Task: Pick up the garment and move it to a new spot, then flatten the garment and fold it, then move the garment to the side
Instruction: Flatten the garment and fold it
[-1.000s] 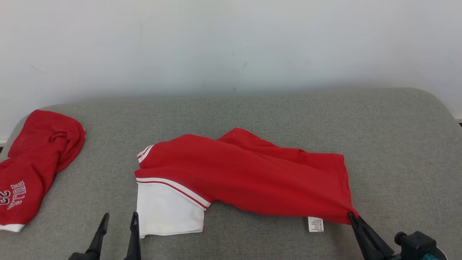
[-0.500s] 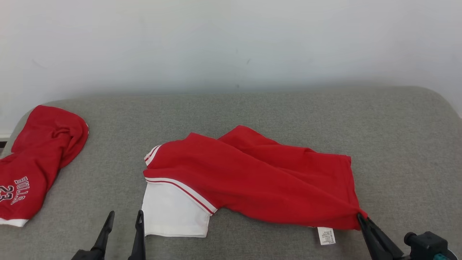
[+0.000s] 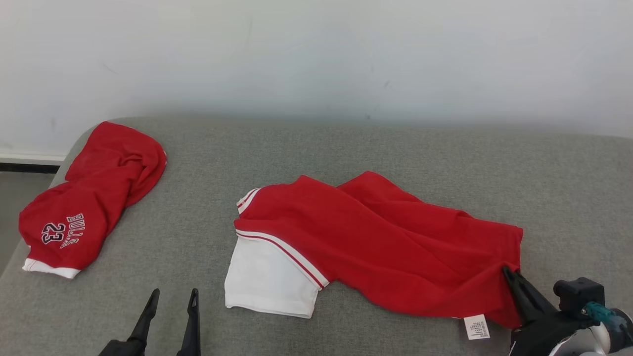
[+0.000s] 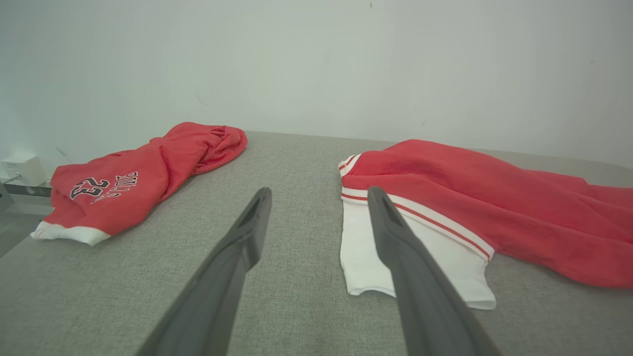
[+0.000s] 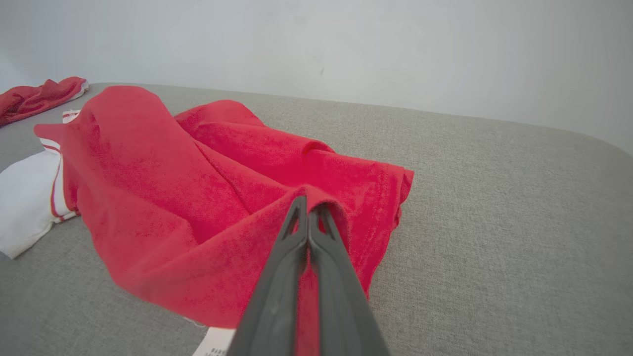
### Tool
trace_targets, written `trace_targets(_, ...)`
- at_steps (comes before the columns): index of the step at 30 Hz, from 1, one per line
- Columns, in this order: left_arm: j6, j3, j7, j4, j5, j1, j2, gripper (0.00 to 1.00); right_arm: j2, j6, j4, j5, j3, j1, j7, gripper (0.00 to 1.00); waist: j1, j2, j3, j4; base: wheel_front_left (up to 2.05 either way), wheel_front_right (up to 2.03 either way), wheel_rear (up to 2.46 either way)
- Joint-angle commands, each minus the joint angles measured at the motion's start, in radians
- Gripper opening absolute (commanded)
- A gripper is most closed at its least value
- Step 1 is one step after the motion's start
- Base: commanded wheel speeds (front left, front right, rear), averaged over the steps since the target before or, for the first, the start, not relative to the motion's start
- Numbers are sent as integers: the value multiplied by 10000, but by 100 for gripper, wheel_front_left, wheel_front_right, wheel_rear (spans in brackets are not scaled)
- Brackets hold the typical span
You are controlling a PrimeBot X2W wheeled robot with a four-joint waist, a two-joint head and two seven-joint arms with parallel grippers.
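Observation:
The garment (image 3: pixel 376 247) is a red shirt with a white sleeve, lying rumpled across the middle of the grey cushion (image 3: pixel 346 148); it also shows in the left wrist view (image 4: pixel 494 198) and the right wrist view (image 5: pixel 163 198). My right gripper (image 3: pixel 508 272) is shut on the garment's lower right hem, and the cloth drapes over its tips (image 5: pixel 309 205). A white care label (image 3: pixel 477 327) hangs beside that corner. My left gripper (image 3: pixel 172 297) is open above bare cushion, just left of the white sleeve (image 4: pixel 420 257), holding nothing.
A second red garment (image 3: pixel 89 198) printed "BULLS 23" lies bunched at the cushion's far left edge (image 4: pixel 133 183). A pale wall (image 3: pixel 316 54) rises behind the cushion. Bare cushion stretches to the right of the shirt and behind it.
The whole head picture has shifted rightward and tilted, so the camera moved. The pinched right corner of the garment now sits slightly raised and farther back, with the care label trailing below it.

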Motion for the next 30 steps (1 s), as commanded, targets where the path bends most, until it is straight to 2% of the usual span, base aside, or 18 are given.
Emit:
trace_targets(1, 15, -19, -33, 48, -92, -114, 43, 100, -82, -27, 434, -14, 13, -259, -48, 0, 0, 0, 72, 213, 0, 0, 0)
trace_targets(7, 14, -152, -33, 132, -153, -286, 78, 100, 15, -27, 2469, -28, 122, -1236, -297, 0, 0, 0, 251, 459, 0, 0, 0)
trace_targets(8, 14, -159, -33, 137, -153, -307, 71, 100, 55, -27, 2693, -50, 189, -1363, -376, 42, 0, 0, 271, 472, 0, 0, 0)
trace_targets(9, 14, -167, -33, 138, -150, -321, 62, 100, 115, -27, 2864, -18, 249, -1468, -456, 96, 0, 0, 289, 472, 0, 0, 0)
trace_targets(10, 14, -165, -33, 142, -147, -327, 50, 100, 159, -27, 3032, 37, 322, -1548, -525, 100, 0, 0, 306, 456, 0, 0, 0)
trace_targets(15, 14, -154, -33, 174, -131, -313, -22, 100, 212, -27, 3551, 249, 607, -1775, -786, 100, 0, 0, 338, 232, 0, 0, 0)
trace_targets(19, 14, -130, -33, 165, -132, -325, -62, 100, 218, -27, 3338, 412, 636, -1665, -942, 100, 0, 0, 333, 52, 0, 0, 0)
trace_targets(24, 14, -12, -33, 69, -122, -244, -76, 100, 129, -27, 1709, 277, -123, -936, -998, 100, 0, 0, 325, -351, 0, 0, 0)
trace_targets(30, 14, 84, -33, 79, -67, -265, 7, 100, 517, -27, -78, -268, -1209, 27, -1000, 100, 0, 0, 226, -656, 0, 0, 0)
